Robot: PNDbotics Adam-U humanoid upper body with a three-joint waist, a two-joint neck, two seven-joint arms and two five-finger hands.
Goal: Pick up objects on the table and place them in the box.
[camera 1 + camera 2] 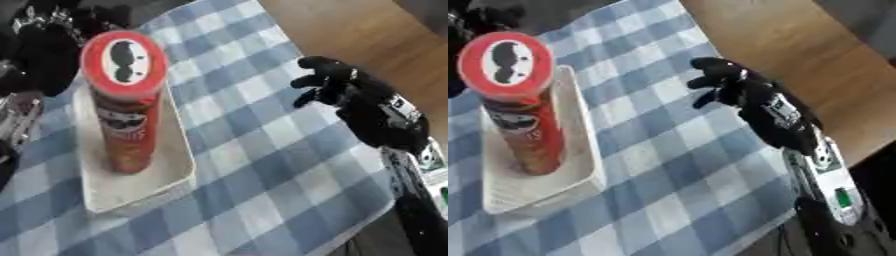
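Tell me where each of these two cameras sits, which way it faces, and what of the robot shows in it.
Left eye view: in the head, looking down at the checked table; shows the left hand behind the red can and the right hand over the cloth.
Right eye view: beside it, same downward look; shows the right hand and forearm, only a sliver of the left.
Both share the can standing upright in the white box.

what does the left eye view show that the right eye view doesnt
Only the left eye view shows the left hand well, a black shape behind the red can; whether it touches the can is unclear. Only the right eye view shows the right forearm's green-lit panel and more wooden table top. Both share the can upright in the white box, the checked cloth and the right hand hovering empty, fingers relaxed.
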